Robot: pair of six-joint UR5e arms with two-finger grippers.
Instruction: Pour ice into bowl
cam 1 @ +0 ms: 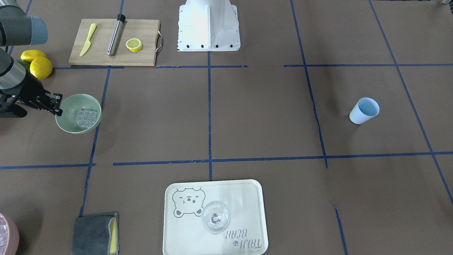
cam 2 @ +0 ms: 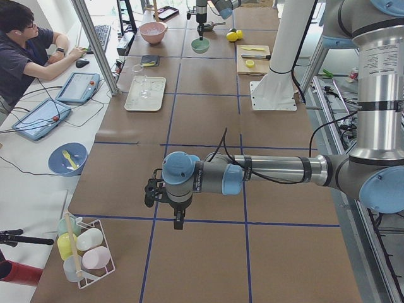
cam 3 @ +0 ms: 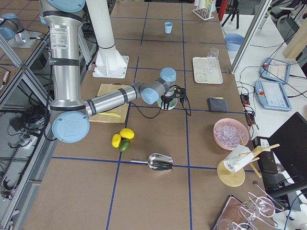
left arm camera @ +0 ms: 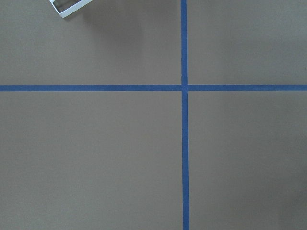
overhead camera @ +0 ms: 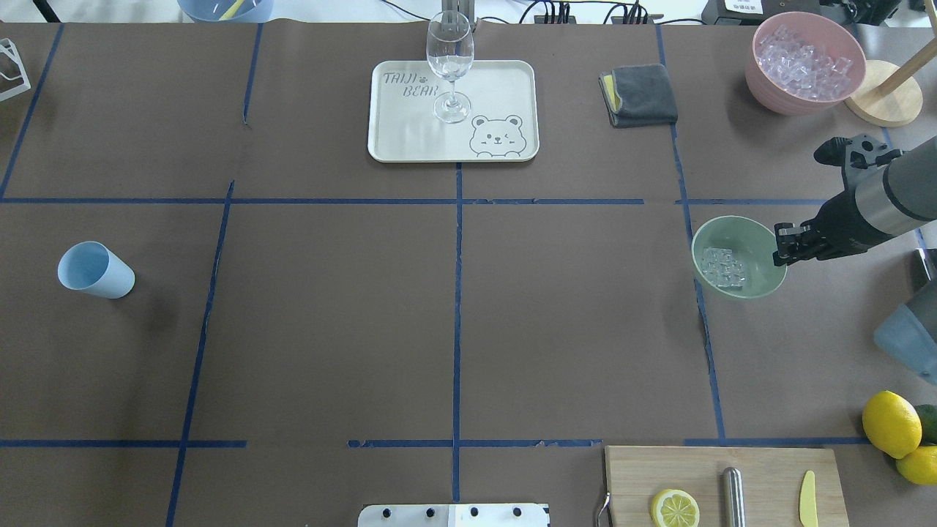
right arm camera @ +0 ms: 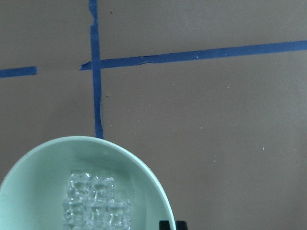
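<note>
- The right arm [overhead camera: 878, 197] comes in low from the table's edge, and the right gripper [overhead camera: 779, 252] is clamped on the near rim of the green bowl [overhead camera: 747, 241].
- The ice [overhead camera: 722, 267] lies clustered inside the bowl.
- The left arm [cam 2: 278, 169] stretches level over bare table [overhead camera: 454, 329], with the left gripper [cam 2: 179, 219] pointing down.
- I cannot tell whether the left gripper's fingers are parted.
- It is hard to tell whether the bowl is resting on the table or lifted.
- The right wrist view shows the bowl, the ice and only a dark finger tip of the gripper.

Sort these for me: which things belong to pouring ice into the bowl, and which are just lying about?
Job: ice, bowl, right gripper gripping its rim.
Lying about: blue cup, wine glass, tray, cutting board, lemons, cloth.
</note>
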